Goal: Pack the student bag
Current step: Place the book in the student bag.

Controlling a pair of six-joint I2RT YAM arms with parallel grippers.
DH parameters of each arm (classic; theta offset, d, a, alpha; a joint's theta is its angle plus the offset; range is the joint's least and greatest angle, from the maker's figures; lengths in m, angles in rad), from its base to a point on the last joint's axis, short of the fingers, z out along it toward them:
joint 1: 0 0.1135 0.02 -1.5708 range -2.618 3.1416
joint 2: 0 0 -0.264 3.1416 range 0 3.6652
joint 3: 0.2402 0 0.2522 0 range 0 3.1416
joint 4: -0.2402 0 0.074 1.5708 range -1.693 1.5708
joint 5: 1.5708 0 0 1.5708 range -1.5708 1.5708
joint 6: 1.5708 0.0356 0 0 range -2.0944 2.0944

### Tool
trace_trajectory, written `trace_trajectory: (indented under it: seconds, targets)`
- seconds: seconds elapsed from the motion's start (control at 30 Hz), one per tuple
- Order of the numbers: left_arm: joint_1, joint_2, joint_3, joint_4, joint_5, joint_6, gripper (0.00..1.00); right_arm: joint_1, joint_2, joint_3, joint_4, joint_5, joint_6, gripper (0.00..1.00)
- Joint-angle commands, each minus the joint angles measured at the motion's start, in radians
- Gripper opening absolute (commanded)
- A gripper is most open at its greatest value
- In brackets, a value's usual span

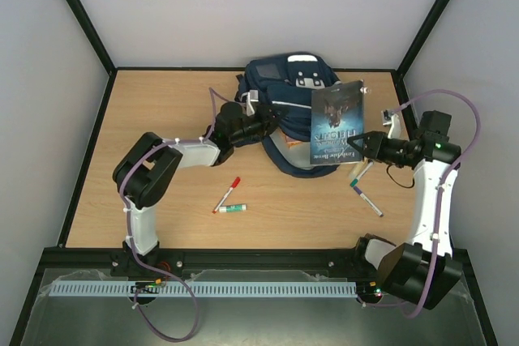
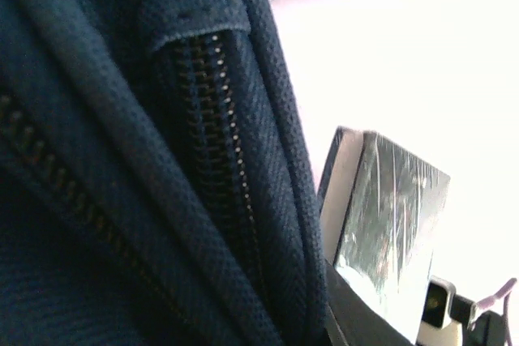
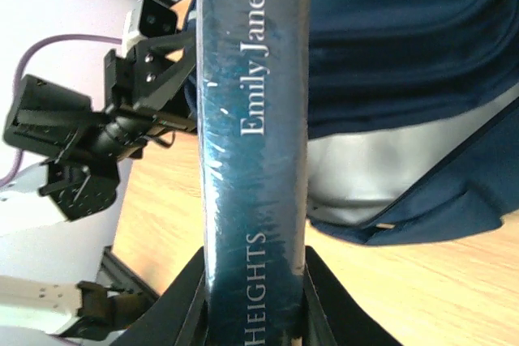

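Nearest, slim marker pens lie unpacked on the wooden counter. Beyond, the right gripper's fingers clamp a dark glossy paperback book upright by the navy-blue fabric backpack at far centre. The left gripper seems to be at the backpack's zip; I cannot tell whether its fingers are together.

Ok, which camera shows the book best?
The top camera: it shows the book whole, with its front cover and title. The right wrist camera shows only its spine, squeezed between the fingers. The left wrist camera catches the book's shiny cover and page edges past the bag.
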Motion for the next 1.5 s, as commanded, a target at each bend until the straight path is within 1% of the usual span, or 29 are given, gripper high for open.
trace_trajectory:
  seconds: [0.0,0.13,0.23,0.33,0.4,0.5,0.63,0.77,0.93,1.13,1.23,1.37,1.47]
  targets:
    - [0.055,-0.057,0.05,0.184,-0.088,-0.009,0.08,0.008,-0.04,-0.034,-0.069,-0.193,-0.013,0.01]
    - [0.075,-0.06,0.05,0.213,-0.11,-0.052,0.07,0.068,-0.037,-0.037,-0.089,-0.18,0.013,0.01]
    - [0.092,-0.072,0.035,0.238,-0.155,-0.078,0.07,0.105,-0.007,-0.002,-0.176,-0.169,0.003,0.01]
    - [0.105,-0.06,0.053,0.247,-0.187,-0.094,0.07,0.142,0.012,0.017,-0.246,-0.167,-0.018,0.01]
    - [0.111,-0.042,0.074,0.261,-0.194,-0.122,0.07,0.162,0.008,-0.005,-0.268,-0.166,-0.008,0.01]
    - [0.116,-0.014,0.093,0.303,-0.203,-0.178,0.08,0.202,-0.019,-0.085,-0.291,-0.154,0.003,0.01]
    - [0.119,0.003,0.107,0.327,-0.201,-0.207,0.08,0.292,-0.043,-0.129,-0.276,-0.11,0.044,0.01]
    - [0.123,-0.002,0.109,0.33,-0.185,-0.217,0.08,0.314,0.001,-0.145,-0.261,-0.123,0.056,0.01]
    - [0.131,-0.041,0.102,0.312,-0.139,-0.212,0.09,0.326,0.096,-0.155,-0.19,-0.224,0.076,0.01]
    - [0.14,-0.116,0.034,0.29,-0.113,-0.199,0.09,0.333,0.198,-0.18,-0.101,-0.324,0.147,0.01]
    - [0.144,-0.143,0.003,0.292,-0.099,-0.205,0.09,0.348,0.247,-0.17,-0.077,-0.362,0.162,0.01]
    - [0.152,-0.16,-0.009,0.269,-0.05,-0.212,0.09,0.361,0.301,-0.178,0.009,-0.415,0.23,0.01]
    - [0.16,-0.173,-0.019,0.259,-0.016,-0.213,0.09,0.368,0.347,-0.16,0.052,-0.425,0.217,0.01]
